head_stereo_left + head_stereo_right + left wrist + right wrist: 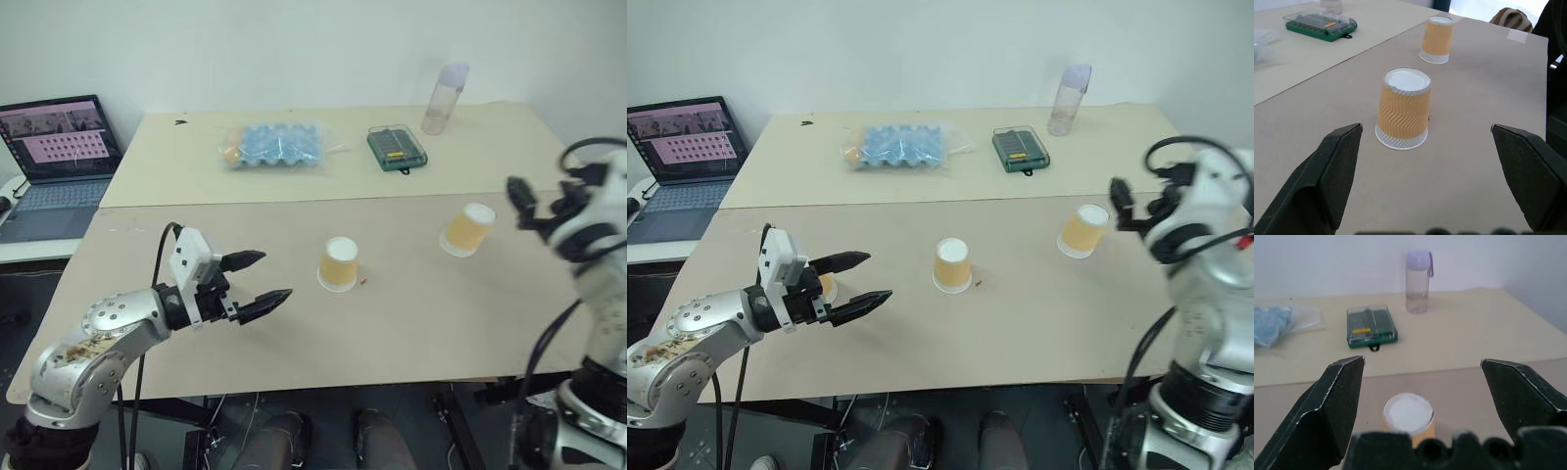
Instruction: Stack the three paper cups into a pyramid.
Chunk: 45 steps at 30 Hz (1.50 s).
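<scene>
Cups unstacked, both grippers empty

Now three cups sit upside down on the table (411, 333), none stacked. Landmark: middle cup (339, 264), mid-table. Left gripper (257, 281) is on its left, fingers spread wide, gripping nothing; in the left wrist view that cup (1402, 115) stands between the two fingers but farther out, apart from both. Right cup (467, 229) sits right of the middle cup and a bit farther back, well apart. Right gripper (1122, 204) is just right of it, fingers released and wide, no contact; the right wrist view shows this cup (1408, 418) low between the fingers. Third cup (826, 287) lies left of the middle cup, mostly hidden behind the left gripper.

Behind the middle cup: blue tray in a clear bag (277, 145), contents unclear; green case (396, 148) with clear lid, small tools inside; bottle (445, 98) upright, farther right. Laptop (56, 162) open, far left. Nothing lies between either gripper and its nearest cup.
</scene>
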Motion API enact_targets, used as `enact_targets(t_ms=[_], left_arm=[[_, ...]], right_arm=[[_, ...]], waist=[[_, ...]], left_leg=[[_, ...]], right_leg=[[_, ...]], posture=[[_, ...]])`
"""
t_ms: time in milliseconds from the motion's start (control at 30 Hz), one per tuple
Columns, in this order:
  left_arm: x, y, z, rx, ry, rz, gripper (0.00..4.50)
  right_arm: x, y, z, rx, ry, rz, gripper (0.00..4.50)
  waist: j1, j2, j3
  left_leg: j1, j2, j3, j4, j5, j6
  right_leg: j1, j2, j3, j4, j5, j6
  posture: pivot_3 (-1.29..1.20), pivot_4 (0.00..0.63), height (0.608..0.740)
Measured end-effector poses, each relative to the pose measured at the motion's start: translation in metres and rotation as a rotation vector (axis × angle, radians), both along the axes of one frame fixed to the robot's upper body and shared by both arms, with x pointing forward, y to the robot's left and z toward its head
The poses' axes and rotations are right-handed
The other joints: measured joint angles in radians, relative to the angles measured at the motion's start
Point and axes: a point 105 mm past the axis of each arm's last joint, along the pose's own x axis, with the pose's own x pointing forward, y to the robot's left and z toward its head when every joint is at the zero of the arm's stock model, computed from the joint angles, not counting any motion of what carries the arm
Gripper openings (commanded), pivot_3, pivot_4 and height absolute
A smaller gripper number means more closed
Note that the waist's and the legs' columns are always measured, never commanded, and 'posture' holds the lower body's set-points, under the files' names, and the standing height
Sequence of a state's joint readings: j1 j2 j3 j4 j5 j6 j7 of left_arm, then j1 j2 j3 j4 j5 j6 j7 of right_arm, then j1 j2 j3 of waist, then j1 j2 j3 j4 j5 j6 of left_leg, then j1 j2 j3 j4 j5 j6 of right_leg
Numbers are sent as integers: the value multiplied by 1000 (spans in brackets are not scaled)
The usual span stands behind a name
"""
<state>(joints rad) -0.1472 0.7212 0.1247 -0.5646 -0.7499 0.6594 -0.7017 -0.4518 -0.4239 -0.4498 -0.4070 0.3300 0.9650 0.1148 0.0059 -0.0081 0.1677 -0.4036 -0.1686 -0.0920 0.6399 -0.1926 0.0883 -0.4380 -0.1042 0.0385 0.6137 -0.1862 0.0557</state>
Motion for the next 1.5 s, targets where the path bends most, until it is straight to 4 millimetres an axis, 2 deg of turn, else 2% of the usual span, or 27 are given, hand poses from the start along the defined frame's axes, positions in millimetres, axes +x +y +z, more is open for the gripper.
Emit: enact_targets(t_ms=[100, 267, 533, 833, 1500], left_arm=[[3, 1, 1, -2, 2, 2, 4500], [3, 1, 1, -2, 3, -1, 4500], [3, 1, 1, -1, 4, -2, 4500], [4, 1, 2, 2, 8, 3, 4500], [5, 3, 2, -6, 12, 37, 4500]], right_arm=[[8, 2, -14, -6, 25, -40, 4482], [13, -3, -40, 23, 50, -97, 4482], [13, -10, -51, 8, 49, -124, 4482], [21, 0, -73, 48, 93, -97, 4482], [58, -12, -70, 67, 53, -91, 4482]], waist=[[3, 0, 0], [6, 0, 0], [1, 0, 0], [0, 0, 0], [-14, 0, 0]], left_leg=[[-1, 0, 0, 0, 4, -7], [-2, 0, 0, 0, 4, -8], [1, 3, 0, 0, 0, -2], [1, 4, 0, 0, 0, -3], [3, 4, 0, 0, 0, -3]], right_leg=[[-2, 3, 0, 0, 0, 0], [-2, 4, 0, -1, 0, 0], [-1, 7, 1, 0, 2, -3], [-1, 9, 1, 0, 2, -4], [0, 10, 2, -1, 3, -4]], posture=[[0, 150, 740], [0, 150, 740], [0, 150, 740], [0, 150, 740], [0, 150, 740]])
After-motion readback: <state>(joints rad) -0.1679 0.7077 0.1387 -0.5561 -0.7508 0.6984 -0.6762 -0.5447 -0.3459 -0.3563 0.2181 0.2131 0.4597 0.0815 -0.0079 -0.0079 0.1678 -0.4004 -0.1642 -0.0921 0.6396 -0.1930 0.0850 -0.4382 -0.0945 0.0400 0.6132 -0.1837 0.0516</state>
